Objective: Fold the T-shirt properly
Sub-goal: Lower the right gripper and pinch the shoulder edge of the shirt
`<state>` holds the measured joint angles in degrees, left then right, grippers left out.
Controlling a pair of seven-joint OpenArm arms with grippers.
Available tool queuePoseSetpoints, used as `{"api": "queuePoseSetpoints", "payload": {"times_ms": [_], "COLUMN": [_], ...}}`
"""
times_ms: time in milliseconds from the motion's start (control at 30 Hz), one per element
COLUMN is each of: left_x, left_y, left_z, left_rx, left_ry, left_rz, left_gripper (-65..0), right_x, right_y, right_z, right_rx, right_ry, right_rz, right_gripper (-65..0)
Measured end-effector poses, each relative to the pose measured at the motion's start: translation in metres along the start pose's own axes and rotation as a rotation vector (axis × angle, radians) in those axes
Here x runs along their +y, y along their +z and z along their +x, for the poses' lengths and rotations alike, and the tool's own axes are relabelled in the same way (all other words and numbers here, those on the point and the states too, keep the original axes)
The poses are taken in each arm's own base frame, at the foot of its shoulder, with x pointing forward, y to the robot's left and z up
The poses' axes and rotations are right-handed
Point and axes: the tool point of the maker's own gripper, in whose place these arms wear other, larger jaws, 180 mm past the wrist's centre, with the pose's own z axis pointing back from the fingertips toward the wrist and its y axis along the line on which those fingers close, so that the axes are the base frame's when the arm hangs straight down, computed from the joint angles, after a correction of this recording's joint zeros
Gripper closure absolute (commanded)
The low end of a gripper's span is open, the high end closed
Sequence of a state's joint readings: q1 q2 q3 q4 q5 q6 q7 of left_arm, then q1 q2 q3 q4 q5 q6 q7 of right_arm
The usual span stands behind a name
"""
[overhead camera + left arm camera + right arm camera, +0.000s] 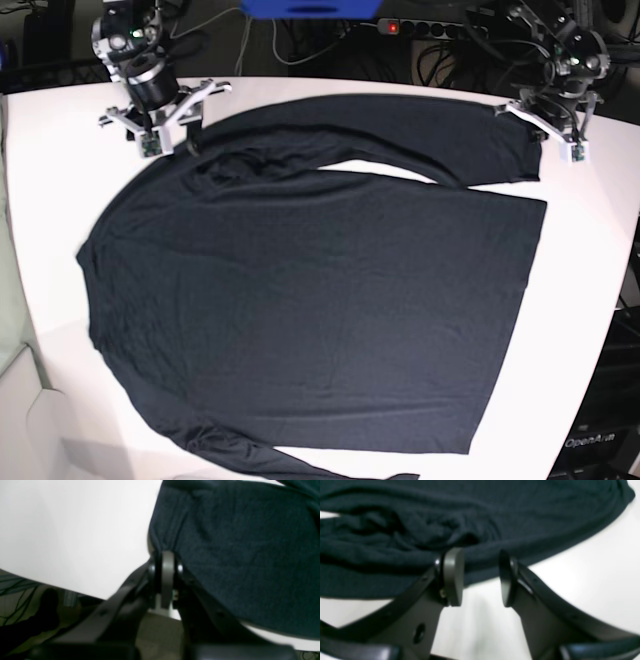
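The T-shirt point(320, 300), very dark and long-sleeved, lies spread flat on the white table point(585, 300). One sleeve runs along the far edge of the table. My left gripper point(556, 136) is at that sleeve's end on the far right. In the left wrist view my left gripper point(165, 555) is shut, with a bunched edge of the T-shirt point(250, 555) pinched at its tips. My right gripper point(165, 140) is at the far left by the shoulder. In the right wrist view my right gripper point(481, 577) stands open over the edge of the T-shirt point(495, 510), with nothing between the pads.
Behind the table lie a power strip point(430, 27) with a red light, cables and a blue object point(310, 8). The table's right edge curves in toward the front. Floor and cables point(15, 597) show below the table edge in the left wrist view.
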<state>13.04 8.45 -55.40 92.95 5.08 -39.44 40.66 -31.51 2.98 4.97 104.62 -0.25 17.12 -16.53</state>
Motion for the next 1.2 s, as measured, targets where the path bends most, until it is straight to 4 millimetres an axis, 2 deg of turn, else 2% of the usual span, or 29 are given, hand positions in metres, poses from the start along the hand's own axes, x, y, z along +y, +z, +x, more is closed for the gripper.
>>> {"api": "queuePoseSetpoints", "payload": {"times_ms": [167, 333, 500, 633, 767, 900, 1200], "left_x": [0.000, 0.000, 0.000, 0.000, 0.000, 0.000, 0.001], "left_y": [0.000, 0.000, 0.000, 0.000, 0.000, 0.000, 0.001], "left_z": [0.000, 0.000, -0.001, 0.000, 0.000, -0.001, -0.001], "left_rx": [-0.002, -0.001, 0.001, 0.000, 0.001, 0.001, 0.000], "left_ry": [0.000, -0.001, -0.001, -0.001, -0.001, -0.001, 0.001], "left_rz": [0.000, 0.000, 0.000, 0.000, 0.001, 0.000, 0.002], "left_gripper": [0.0, 0.0, 0.0, 0.0, 0.0, 0.0, 0.0], "right_x": [-0.001, -0.026, -0.022, -0.028, -0.031, -0.022, -0.020], "right_y": [0.000, 0.006, 0.005, 0.007, 0.000, -0.004, -0.005], "right_z": [0.001, -0.004, 0.000, -0.015, -0.013, -0.033, -0.033], "right_rx": [-0.005, -0.009, -0.030, 0.046, 0.049, 0.119, 0.113], "right_ry": [-0.031, -0.140, -0.174, -0.223, -0.315, -0.359, -0.374], "right_rz": [-0.017, -0.133, -0.094, -0.090, -0.068, -0.034, -0.024], "right_gripper": [-25.4, -25.6, -25.6, -25.6, -25.6, -25.3, -25.2]}}
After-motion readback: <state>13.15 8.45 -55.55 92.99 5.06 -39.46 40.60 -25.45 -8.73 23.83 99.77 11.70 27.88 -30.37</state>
